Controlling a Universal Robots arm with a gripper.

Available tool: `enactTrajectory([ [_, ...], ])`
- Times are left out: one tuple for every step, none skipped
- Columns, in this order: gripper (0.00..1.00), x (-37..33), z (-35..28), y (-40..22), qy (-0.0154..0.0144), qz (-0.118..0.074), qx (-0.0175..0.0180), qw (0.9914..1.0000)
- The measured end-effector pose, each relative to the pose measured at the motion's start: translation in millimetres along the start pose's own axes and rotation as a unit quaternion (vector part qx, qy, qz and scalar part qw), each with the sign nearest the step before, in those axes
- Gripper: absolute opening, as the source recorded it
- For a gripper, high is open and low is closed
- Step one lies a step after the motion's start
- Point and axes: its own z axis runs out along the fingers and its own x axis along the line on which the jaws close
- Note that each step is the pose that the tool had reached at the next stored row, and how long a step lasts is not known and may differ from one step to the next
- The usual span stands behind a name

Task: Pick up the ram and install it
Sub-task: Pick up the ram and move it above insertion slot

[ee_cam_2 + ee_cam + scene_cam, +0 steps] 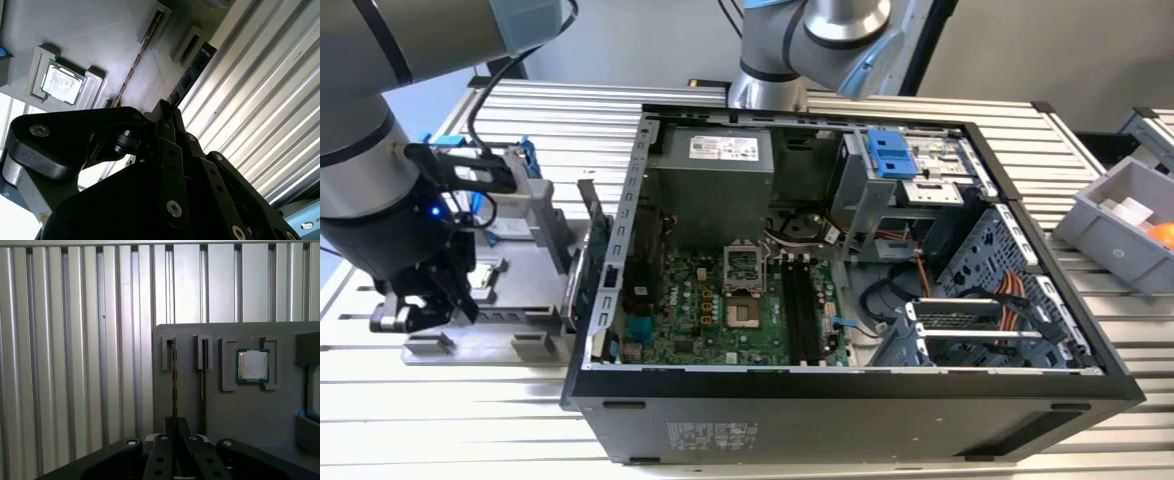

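Setting: robotics lab or assembly workshop. Evidence: ribbed aluminium-profile workbench [454, 420]; industrial robot arm [360, 150]; opened desktop computer case [854, 385], motherboard [707, 310] exposed; grey parts fixture [240, 415]; grey storage bin [1107, 215] alongside.

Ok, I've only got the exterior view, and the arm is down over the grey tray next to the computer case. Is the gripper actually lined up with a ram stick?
Observer: Yes. In the first wrist view the gripper is in line with the edge of the ram, which the gripper holds, lifted out of its slot in the grey tray.
Operator: Is that the only stick?
Observer: No, a second stick stands on edge in the neighbouring slot.
Operator: Anything else there?
Observer: A processor chip lies flat in a recess beside those slots.
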Motion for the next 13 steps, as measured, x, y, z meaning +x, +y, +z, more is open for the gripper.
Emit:
enactTrajectory([
  [0.00,0.0,-0.6,0.0,0.0001,0.000,0.0000,1.00000],
  [0.00,0.0,-1.1,0.1,0.0000,0.000,0.0000,1.00000],
  [0.00,0.0,-1.7,0.1,0.0000,0.000,0.0000,1.00000],
  [0.00,0.0,-2.4,0.1,0.0001,0.000,0.0000,1.00000],
  [0.00,0.0,-3.1,0.1,0.0000,0.000,0.0000,1.00000],
  [0.00,0.0,-3.9,0.1,0.0000,0.000,0.0000,1.00000],
  [0.00,0.0,-4.8,0.1,0.0000,0.000,0.0000,1.00000],
  [0.00,0.0,-5.8,0.1,0.0001,0.000,0.0000,1.00000],
  [0.00,0.0,-6.7,0.2,0.0000,0.000,0.0000,1.00000],
  [0.00,0.0,-7.8,0.2,0.0000,0.000,0.0000,1.00000],
  [0.00,-0.1,-8.8,0.2,0.0001,0.000,0.0000,1.00000],
  [0.00,-0.1,-9.7,0.2,0.0000,0.000,0.0000,1.00000],
  [0.00,-0.1,-10.7,0.2,0.0000,0.000,0.0000,1.00000],
])
